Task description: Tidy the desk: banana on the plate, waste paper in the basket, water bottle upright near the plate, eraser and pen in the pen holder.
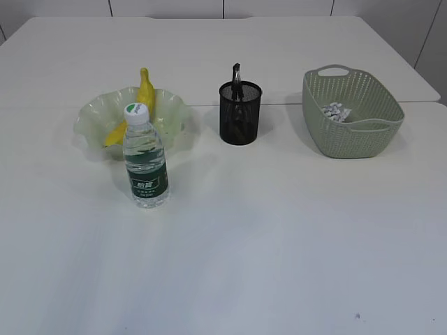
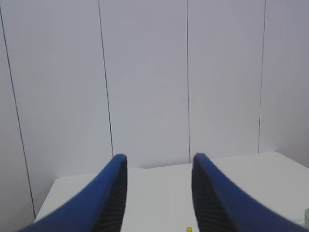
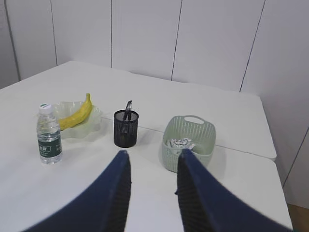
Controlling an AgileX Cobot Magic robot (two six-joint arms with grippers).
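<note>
The yellow banana [image 1: 144, 94] lies in the pale-green wavy plate [image 1: 94, 115]. Just in front of the plate the water bottle [image 1: 145, 157] stands upright, white cap up. A dark pen [image 1: 237, 75] sticks out of the black mesh pen holder [image 1: 240, 113]; the eraser is not visible. The crumpled waste paper [image 1: 336, 111] rests inside the sage-green basket [image 1: 353, 112]. Neither gripper appears in the exterior view. My left gripper [image 2: 159, 157] is open and empty, facing the wall above the desk [image 1: 279, 230]. My right gripper [image 3: 153, 153] is open and empty, high above the desk, looking down on the plate [image 3: 89, 126], the water bottle [image 3: 49, 135], the pen holder [image 3: 126, 128] and the basket [image 3: 189, 142].
A seam runs across the desk behind the objects, where a second tabletop [image 1: 209, 49] begins. White wall panels stand behind it. A small yellow tip [image 2: 189, 229] shows at the bottom edge of the left wrist view.
</note>
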